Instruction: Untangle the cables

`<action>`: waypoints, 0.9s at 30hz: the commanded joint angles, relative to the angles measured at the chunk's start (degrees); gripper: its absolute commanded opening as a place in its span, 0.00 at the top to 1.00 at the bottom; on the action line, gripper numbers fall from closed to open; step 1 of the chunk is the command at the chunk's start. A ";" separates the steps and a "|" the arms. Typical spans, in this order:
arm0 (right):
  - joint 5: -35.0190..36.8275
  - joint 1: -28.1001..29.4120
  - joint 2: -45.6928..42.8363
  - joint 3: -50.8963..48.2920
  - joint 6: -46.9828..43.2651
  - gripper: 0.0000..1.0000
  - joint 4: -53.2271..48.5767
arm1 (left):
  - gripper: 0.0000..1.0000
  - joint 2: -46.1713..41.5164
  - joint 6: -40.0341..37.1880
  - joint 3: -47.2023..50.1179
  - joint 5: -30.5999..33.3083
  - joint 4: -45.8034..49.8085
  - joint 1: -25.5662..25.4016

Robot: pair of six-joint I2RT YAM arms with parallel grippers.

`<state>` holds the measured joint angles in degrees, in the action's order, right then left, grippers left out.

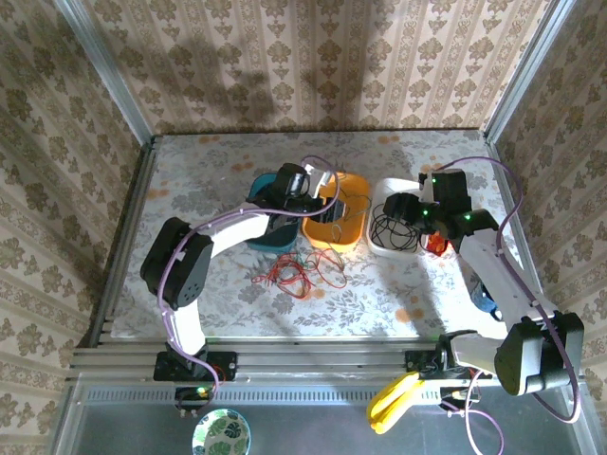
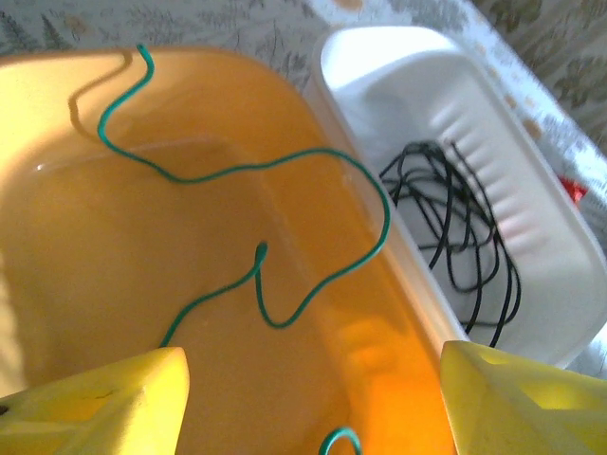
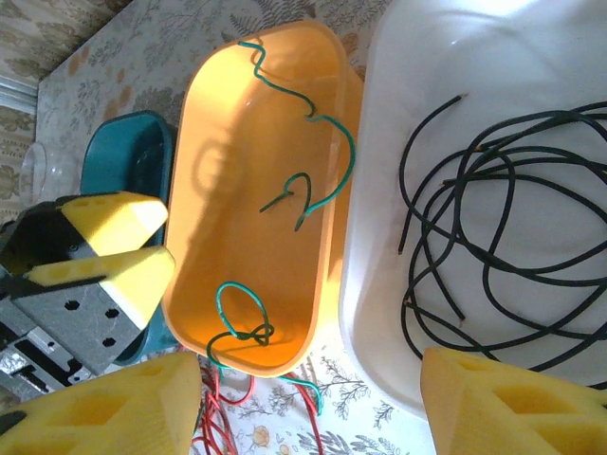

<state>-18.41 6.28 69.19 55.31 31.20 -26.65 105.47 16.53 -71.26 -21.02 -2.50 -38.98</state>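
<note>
Left jaws wide apart and empty over the orange tub [image 2: 76, 256]; right jaws wide apart and empty over the white tray [image 3: 379, 142].
Green cable [image 2: 237, 170] lies loose in the tub ahead of the left jaws, untouched. Black cables [image 2: 443, 194] lie coiled in the tray. Red cables [image 1: 296, 275] lie on the surface [image 1: 218, 171] just beside the tub.

— What is the orange tub [image 2: 95, 284] made of?
— Smooth, glossy plastic, slightly translucent. The white tray [image 2: 398, 66] at its three o'clock is shiny plastic too, ribbed along one wall. The teal bin [image 3: 123, 152] at nine o'clock is plastic with a soft sheen.
— And the cables?
— The green cable [image 2: 228, 171] and black cables [image 2: 453, 223] have a smooth, rubbery-looking sheath with a faint sheen.
— The right gripper [image 3: 303, 365]?
— Its fingers [image 3: 493, 408] are matt yellow and finely grainy. The table [image 1: 379, 294] wears a smooth floral-print sheet, and the rail [image 1: 285, 358] at six o'clock is brushed metal.
</note>
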 commanded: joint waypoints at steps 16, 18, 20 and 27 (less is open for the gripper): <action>0.74 -0.13 -0.38 1.10 -2.46 0.37 -3.39 | 0.46 9.88 -10.77 -10.48 -0.28 18.37 -2.58; 0.75 -0.22 -0.39 0.95 -2.37 0.37 -3.49 | 0.58 9.86 -10.35 -10.25 -1.46 17.89 -2.57; 0.75 -0.21 -0.33 0.90 -2.29 0.37 -3.49 | 0.77 9.69 -9.94 -10.08 -2.98 17.63 -2.58; 1.00 -0.24 -0.11 0.47 -1.66 0.37 -3.10 | 1.00 5.21 -7.30 -6.37 -6.38 12.66 -2.07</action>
<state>-18.28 6.26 69.38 55.31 29.93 -28.77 114.56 7.81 -79.09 -24.34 12.38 -41.25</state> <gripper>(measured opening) 0.632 0.069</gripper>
